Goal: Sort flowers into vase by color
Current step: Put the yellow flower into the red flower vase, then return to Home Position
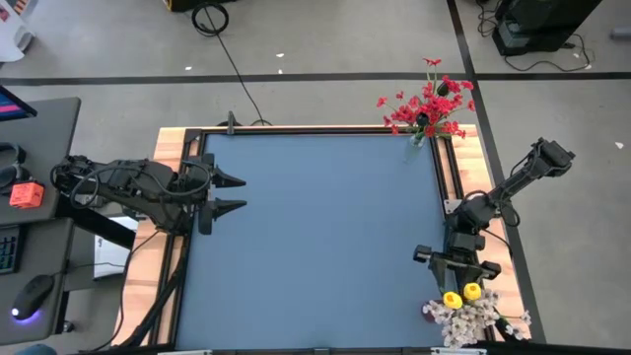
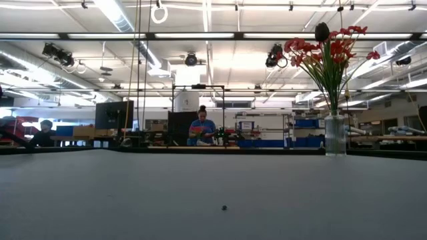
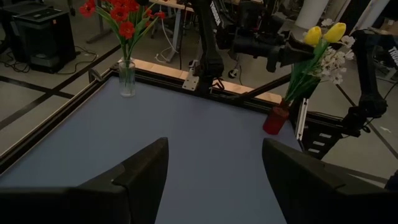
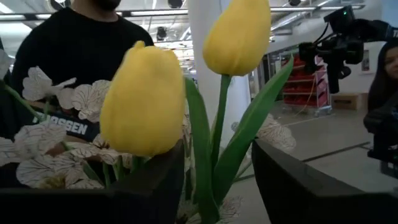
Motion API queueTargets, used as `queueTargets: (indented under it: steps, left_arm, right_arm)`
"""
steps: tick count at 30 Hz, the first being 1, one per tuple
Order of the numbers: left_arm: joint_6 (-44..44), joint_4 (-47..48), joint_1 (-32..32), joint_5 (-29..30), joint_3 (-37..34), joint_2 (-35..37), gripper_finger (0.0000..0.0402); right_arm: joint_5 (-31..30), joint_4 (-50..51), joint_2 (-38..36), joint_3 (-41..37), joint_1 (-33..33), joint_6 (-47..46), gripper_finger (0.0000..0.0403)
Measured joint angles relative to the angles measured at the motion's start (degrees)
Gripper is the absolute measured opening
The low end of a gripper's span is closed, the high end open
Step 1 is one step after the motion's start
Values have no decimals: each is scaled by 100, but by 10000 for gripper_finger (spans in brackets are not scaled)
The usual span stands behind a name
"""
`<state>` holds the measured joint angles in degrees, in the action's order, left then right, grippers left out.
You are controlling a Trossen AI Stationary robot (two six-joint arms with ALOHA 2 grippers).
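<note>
Red flowers (image 1: 431, 104) stand in a clear glass vase (image 3: 127, 78) at the table's far right corner, also in the low view (image 2: 331, 53). At the near right edge, two yellow tulips (image 4: 146, 99) and whitish blossoms (image 1: 475, 318) stand with their stems in a small red vase (image 3: 275, 119). My right gripper (image 4: 217, 146) is open at tulip height, a finger on either side of the green stems (image 4: 219, 118), and also shows in the high view (image 1: 459, 281). My left gripper (image 1: 244, 192) hangs open over the table's left side, nothing between its fingers. My right gripper stands open around the tulips' stems, coming at them about level from the table's far side. One leaf (image 4: 199, 180) lies close beside a finger (image 4: 155, 186); whether they touch, I cannot tell.
The blue table top (image 1: 325, 227) is framed by black rails and a wooden border (image 1: 173, 148). A desk with a keyboard and mouse (image 1: 35, 291) stands to the left. A person in a black shirt (image 4: 68, 68) stands just beyond the tulips.
</note>
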<state>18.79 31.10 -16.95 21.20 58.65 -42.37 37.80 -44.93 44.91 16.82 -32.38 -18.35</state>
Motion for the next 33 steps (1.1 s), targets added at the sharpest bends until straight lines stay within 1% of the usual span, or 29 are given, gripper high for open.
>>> queueTargets:
  steps: [5, 9, 15, 21, 23, 30, 33]
  left_arm:
    - [0, -1, 0, -1, 0, 0, 266]
    - [-1, 1, 0, 0, 0, 0, 266]
    - [0, 1, 0, 0, 0, 0, 266]
    - [0, -1, 0, 0, 0, 0, 266]
    - [0, 1, 0, -1, 0, 0, 266]
    - [-1, 1, 0, 0, 0, 0, 266]
    - [0, 3, 0, -1, 0, 0, 266]
  right_arm:
    - [37, -172, 0, 0, 4, -253, 225]
    - [6, 34, 0, 0, 2, -109, 239]
    - [-352, 560, 2, 0, 2, 654, 240]
    - [-719, 569, -55, 0, 57, 1340, 240]
    - [-846, 567, -89, 0, 146, 1466, 240]
    - [-978, 732, -142, 0, 496, 1671, 240]
    - [-1172, 725, -244, 0, 648, 1847, 240]
